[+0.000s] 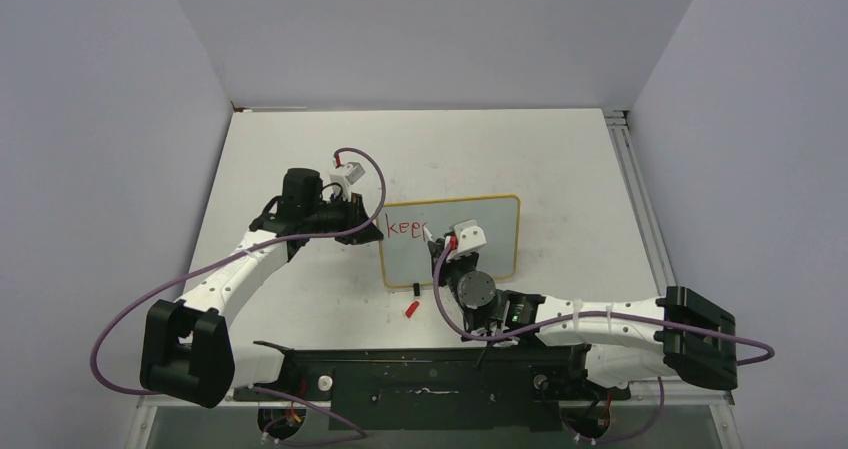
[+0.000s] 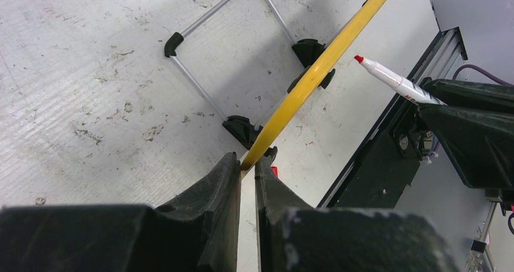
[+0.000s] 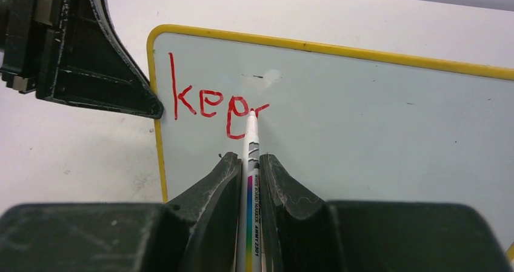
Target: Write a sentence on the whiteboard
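Right jaws clamp a white red-tipped marker [image 3: 251, 136], tip ahead finishing "keep" of the red handwritten sentence [image 3: 211, 104]. Left jaws pinch the edge of the pale yellow-framed whiteboard [image 3: 363, 132]. Next, probably: shift rightward for "moving".

Beyond the right fingers [image 3: 219, 187], red handwriting [image 3: 209, 104] on the yellow-framed whiteboard [image 3: 376, 139] reads "keep", last letter unfinished. The white marker [image 3: 251, 140] between them reads "BOARD MARKER".
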